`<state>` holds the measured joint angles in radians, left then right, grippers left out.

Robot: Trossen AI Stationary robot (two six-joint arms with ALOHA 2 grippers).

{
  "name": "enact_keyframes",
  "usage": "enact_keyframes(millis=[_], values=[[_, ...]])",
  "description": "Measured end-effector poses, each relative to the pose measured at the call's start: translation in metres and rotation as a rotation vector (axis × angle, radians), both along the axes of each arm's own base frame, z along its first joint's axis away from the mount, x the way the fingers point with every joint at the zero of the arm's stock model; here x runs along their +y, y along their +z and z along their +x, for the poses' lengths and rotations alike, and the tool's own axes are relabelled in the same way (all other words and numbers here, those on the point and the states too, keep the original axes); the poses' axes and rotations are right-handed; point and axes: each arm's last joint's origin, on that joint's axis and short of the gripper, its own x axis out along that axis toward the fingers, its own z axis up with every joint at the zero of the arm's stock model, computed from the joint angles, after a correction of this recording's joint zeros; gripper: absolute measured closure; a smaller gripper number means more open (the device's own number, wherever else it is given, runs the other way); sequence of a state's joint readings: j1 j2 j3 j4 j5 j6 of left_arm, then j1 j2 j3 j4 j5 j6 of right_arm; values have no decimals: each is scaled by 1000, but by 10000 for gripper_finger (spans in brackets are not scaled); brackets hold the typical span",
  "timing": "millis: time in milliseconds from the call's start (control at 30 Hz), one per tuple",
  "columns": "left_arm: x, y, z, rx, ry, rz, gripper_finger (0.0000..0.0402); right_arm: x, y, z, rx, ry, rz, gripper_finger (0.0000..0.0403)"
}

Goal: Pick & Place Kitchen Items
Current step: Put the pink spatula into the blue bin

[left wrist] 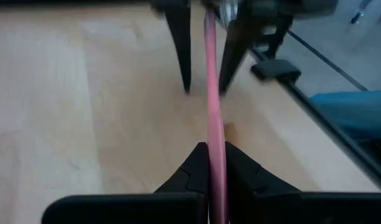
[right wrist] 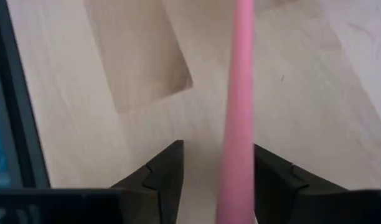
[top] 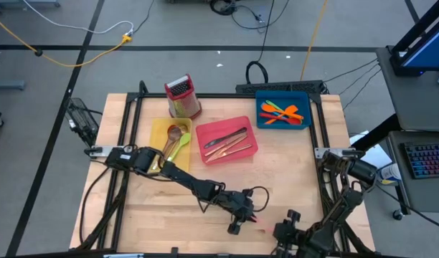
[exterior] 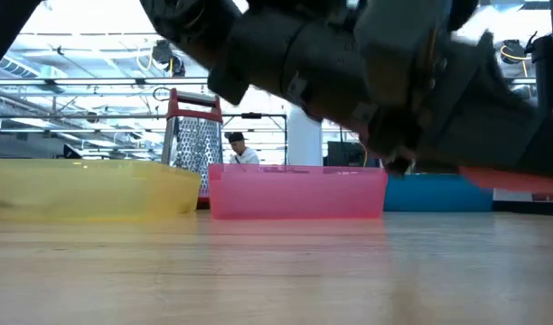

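I see the left gripper clamped on a slim pink-handled utensil near the wooden table's front edge; right gripper fingers stand parted around its handle, not gripping.

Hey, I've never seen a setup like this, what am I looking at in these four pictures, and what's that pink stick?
It is a robot with two dark arms at a wooden table. One picture looks down from above, one looks level across the tabletop, and two come from cameras on the arms' wrists. On the table stand a box grater and three trays: a yellow tray with spoons, a pink tray with cutlery, and a blue tray with orange and green utensils. The pink stick is a slim pink utensil handle. The left gripper is shut on it near the table's front edge. The right gripper has its fingers spread on either side of the same handle, which looks like a handover between arms.
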<state>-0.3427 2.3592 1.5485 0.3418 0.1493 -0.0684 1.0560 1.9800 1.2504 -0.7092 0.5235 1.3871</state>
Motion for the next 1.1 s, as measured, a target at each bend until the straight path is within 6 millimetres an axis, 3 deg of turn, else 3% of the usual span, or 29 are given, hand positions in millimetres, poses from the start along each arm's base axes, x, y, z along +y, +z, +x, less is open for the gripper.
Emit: enact_keyframes(millis=[267,400,700,967,1100], values=[[-6,13,-5,-10,28,67,382,-10,1,16,-6,30,-48,281],[-4,9,-8,38,66,112,376,-11,2,17,-7,50,-58,303],[-4,7,-9,64,73,104,373,-12,3,20,-9,98,-93,387],[-4,6,-9,68,74,104,369,-17,4,26,2,107,-106,385],[-5,8,-8,50,73,91,341,-17,4,26,-1,108,-104,388]])
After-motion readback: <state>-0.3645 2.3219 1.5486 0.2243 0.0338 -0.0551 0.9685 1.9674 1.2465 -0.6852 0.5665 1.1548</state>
